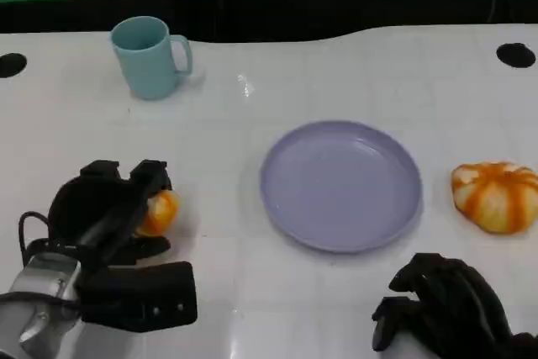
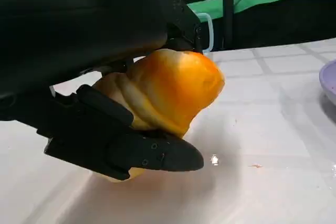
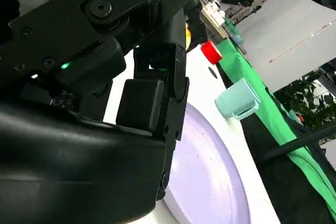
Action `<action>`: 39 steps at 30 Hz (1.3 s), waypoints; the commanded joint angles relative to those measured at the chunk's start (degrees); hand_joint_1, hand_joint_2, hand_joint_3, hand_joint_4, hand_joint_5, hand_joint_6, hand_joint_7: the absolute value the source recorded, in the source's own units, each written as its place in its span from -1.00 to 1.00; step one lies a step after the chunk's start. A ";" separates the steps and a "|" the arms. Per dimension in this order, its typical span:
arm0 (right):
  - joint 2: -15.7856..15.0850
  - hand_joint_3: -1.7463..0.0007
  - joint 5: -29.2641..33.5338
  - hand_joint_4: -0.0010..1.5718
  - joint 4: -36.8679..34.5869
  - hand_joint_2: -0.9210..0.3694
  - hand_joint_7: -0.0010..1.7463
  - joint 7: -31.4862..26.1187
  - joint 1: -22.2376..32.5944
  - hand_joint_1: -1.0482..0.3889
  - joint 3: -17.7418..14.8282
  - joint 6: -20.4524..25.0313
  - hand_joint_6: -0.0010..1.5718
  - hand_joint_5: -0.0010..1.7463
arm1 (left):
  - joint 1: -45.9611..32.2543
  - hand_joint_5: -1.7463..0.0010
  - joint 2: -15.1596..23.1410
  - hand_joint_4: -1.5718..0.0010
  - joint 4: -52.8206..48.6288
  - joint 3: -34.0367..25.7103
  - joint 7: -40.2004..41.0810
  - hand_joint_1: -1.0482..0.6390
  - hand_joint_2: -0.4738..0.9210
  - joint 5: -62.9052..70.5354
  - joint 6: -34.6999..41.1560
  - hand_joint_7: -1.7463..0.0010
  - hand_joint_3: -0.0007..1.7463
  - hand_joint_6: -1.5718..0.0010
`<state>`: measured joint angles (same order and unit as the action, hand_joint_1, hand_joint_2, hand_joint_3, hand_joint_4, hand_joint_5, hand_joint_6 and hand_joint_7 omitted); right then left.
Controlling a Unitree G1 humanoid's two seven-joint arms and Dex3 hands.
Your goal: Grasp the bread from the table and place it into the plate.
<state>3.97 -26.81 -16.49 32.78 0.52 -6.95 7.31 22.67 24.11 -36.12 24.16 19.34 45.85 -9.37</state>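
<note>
**Ana:** On the white table (image 1: pixel 252 308), over on the robot's left side, what is that black left hand (image 1: pixel 118 233) doing?

**Ben:** It is holding a small orange, shiny bread roll (image 1: pixel 158 213). Its black fingers (image 2: pixel 131 150) wrap round the roll from below and from above. In the left wrist view the roll (image 2: pixel 168 93) sits snug between them, with its bottom end down close to the table top. I cannot tell if it is touching the table or not.

**Ana:** Where is the plate?

**Ben:** The round, light purple plate (image 1: pixel 340 184) lies flat in the middle of the table. It is well apart from the roll, off to the roll's right. Nothing is lying on it.

**Ana:** And the other hand?

**Ben:** The black right hand (image 1: pixel 445 304) is at the near edge of the table, close to the plate's near right side. Its fingers are curled in and they hold nothing. In the right wrist view the hand (image 3: pixel 105 93) is very big and dark, with a little green light on it, and the plate (image 3: pixel 210 182) is just past it.

**Ana:** What else is on the table?

**Ben:** A light blue mug with a handle (image 1: pixel 150 57) stands upright at the far left. A round orange and white pumpkin-shaped thing (image 1: pixel 498 196) sits to the right of the plate, near it but not touching.
</note>
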 commanded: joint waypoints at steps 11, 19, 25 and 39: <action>-0.54 1.00 -0.05 0.96 -1.48 -0.70 -0.56 -0.01 -0.53 -1.00 -0.39 -0.55 1.00 -0.09 | 3.92 -1.00 -3.49 0.10 5.74 -2.51 -0.40 -0.08 0.93 -4.01 -2.51 -1.00 -0.66 0.41; -0.53 1.00 0.40 0.96 -0.95 -0.70 -0.53 -0.45 -0.10 -1.00 -0.03 -0.49 1.00 -0.06 | 6.75 -0.87 -6.34 -0.04 6.09 -1.23 -0.99 -0.07 0.94 -3.53 -2.43 0.30 -0.65 -0.08; -0.21 0.99 0.49 0.96 -0.66 -0.71 -0.55 0.00 0.48 -0.99 0.44 -1.02 1.00 -0.06 | 9.35 -1.00 -8.44 -0.03 3.67 -0.22 0.52 -0.03 0.65 -3.08 -4.94 -0.96 -0.23 0.23; -0.29 1.00 0.67 0.98 0.24 -0.70 -0.55 -0.31 0.94 -1.00 0.43 -0.16 1.00 -0.09 | 19.01 -1.00 -15.41 -0.06 -4.60 3.52 -3.49 -0.07 0.47 -2.96 -7.02 -1.00 0.06 0.25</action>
<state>4.06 -26.00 -17.25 32.71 0.84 -6.60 6.99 37.94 10.31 -39.22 26.68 17.57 42.67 -16.89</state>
